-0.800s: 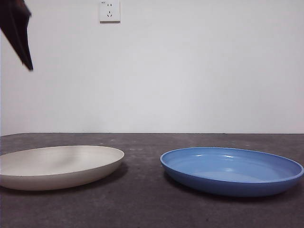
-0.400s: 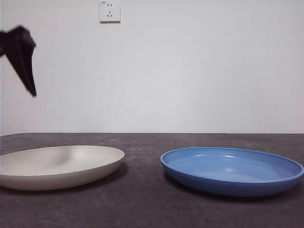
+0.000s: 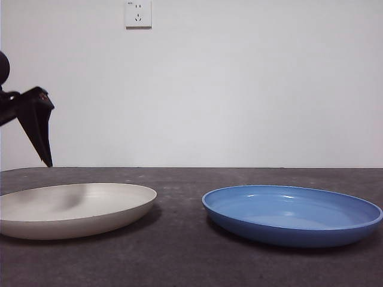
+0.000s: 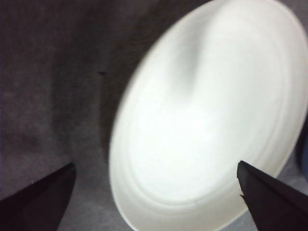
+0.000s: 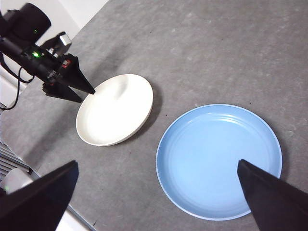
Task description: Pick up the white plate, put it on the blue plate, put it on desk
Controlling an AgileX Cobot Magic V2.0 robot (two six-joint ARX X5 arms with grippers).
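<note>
The white plate (image 3: 78,209) lies on the desk (image 3: 179,257) at the left; it also shows in the left wrist view (image 4: 207,120) and the right wrist view (image 5: 115,109). The blue plate (image 3: 293,215) lies apart from it at the right and shows in the right wrist view (image 5: 219,161). My left gripper (image 3: 43,146) hangs open and empty above the white plate's left rim, not touching it; in its own view (image 4: 155,165) the jaws stand wide apart. It shows in the right wrist view too (image 5: 86,95). My right gripper (image 5: 157,163) is open, empty, high above both plates.
A white wall with a power outlet (image 3: 138,14) stands behind the desk. The desk's edge (image 5: 72,211) runs close by the white plate in the right wrist view. A strip of bare desk (image 3: 179,209) separates the two plates.
The left gripper has come down from the top left corner toward the white plate. Both plates have stayed in place.
</note>
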